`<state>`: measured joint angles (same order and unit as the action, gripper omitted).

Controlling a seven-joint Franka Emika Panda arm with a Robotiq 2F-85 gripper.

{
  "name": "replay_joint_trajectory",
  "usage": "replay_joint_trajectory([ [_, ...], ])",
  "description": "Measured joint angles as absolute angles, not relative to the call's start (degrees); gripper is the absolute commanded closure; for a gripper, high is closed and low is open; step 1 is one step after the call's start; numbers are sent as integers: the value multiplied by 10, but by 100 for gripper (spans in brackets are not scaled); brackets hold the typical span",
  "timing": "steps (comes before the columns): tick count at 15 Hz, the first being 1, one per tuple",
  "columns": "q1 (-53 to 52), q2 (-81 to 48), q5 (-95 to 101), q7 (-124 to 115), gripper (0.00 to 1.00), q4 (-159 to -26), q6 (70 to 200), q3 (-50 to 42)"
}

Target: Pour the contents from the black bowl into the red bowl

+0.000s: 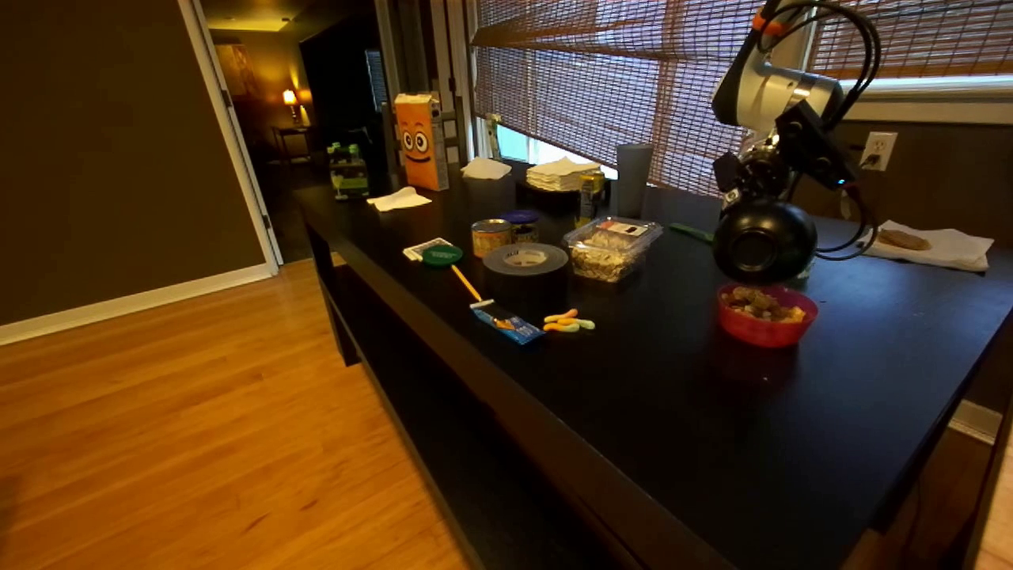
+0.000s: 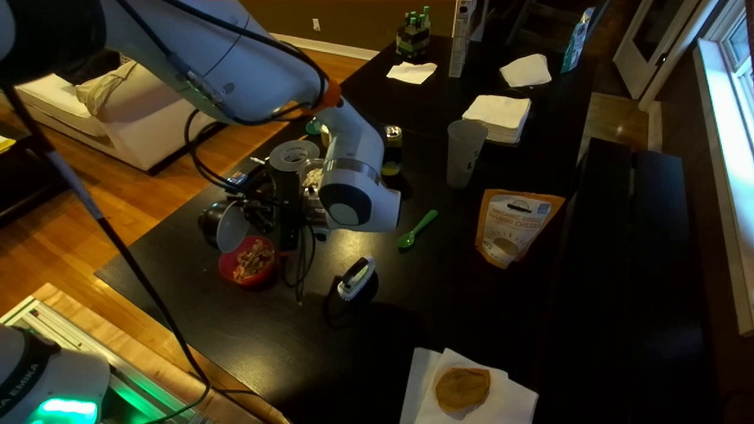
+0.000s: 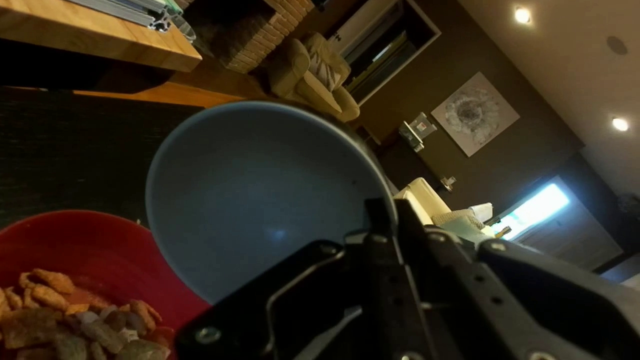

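Note:
My gripper (image 3: pixel 382 220) is shut on the rim of the black bowl (image 3: pixel 260 195), one finger inside and one outside. The black bowl is tipped on its side, its pale inside facing the wrist camera, with nothing but a few tiny dark specks visible in it. In both exterior views the black bowl (image 1: pixel 764 241) (image 2: pixel 213 227) hangs just above the red bowl's edge. The red bowl (image 1: pixel 764 331) stands upright on the dark table and also shows in the wrist view (image 3: pixel 115 250). The contents (image 2: pixel 253 259), orange-brown loose bits, lie heaped in the red bowl; they show in the wrist view (image 3: pixel 75 320) too.
A white brush (image 2: pixel 356 278) and a green spoon (image 2: pixel 417 231) lie near the red bowl. A clear plastic box (image 1: pixel 605 249), a tape roll (image 1: pixel 525 260) and gummy candies (image 1: pixel 567 321) are farther along. A mango pouch (image 2: pixel 515 229) and a grey cup (image 2: pixel 465 153) stand toward the window.

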<state>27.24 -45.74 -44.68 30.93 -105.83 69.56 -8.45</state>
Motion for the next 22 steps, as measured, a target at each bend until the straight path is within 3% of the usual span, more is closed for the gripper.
replay_joint_trajectory([
  [14, 265, -471, -452, 272, 98, -1046, 659, -94],
  [22, 193, -314, -481, 171, 98, -1176, 862, -137],
])
